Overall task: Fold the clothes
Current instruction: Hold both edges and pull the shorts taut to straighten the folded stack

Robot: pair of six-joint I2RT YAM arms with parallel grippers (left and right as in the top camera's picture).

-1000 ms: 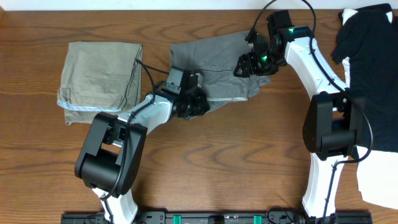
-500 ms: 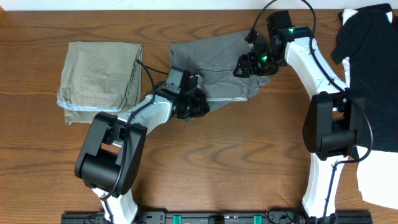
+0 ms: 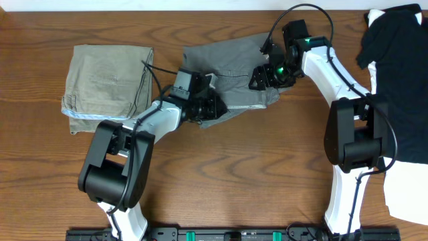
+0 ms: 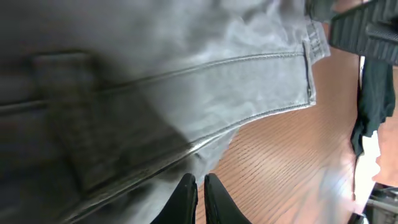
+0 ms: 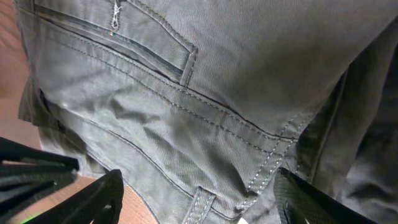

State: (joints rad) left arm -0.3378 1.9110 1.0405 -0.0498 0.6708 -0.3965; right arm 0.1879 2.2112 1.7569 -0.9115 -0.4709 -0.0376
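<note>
Grey trousers [image 3: 231, 70] lie crumpled at the table's middle back. My left gripper [image 3: 208, 107] is at their lower front edge. In the left wrist view its fingers [image 4: 199, 198] are pressed together on the hem of the grey cloth [image 4: 155, 93]. My right gripper [image 3: 264, 77] hovers over the trousers' right end. In the right wrist view it [image 5: 205, 199] is wide open just above the waistband and back pocket [image 5: 186, 99], holding nothing. A folded khaki garment [image 3: 107, 84] lies at the left.
A pile of black clothes [image 3: 401, 60] over white cloth [image 3: 408, 194] sits at the right edge. Bare wooden table [image 3: 254, 167] runs along the front. The arm bases stand at the front left and front right.
My left gripper has shifted slightly up and left along the trousers' lower edge. My right gripper has moved a little lower over the cloth.
</note>
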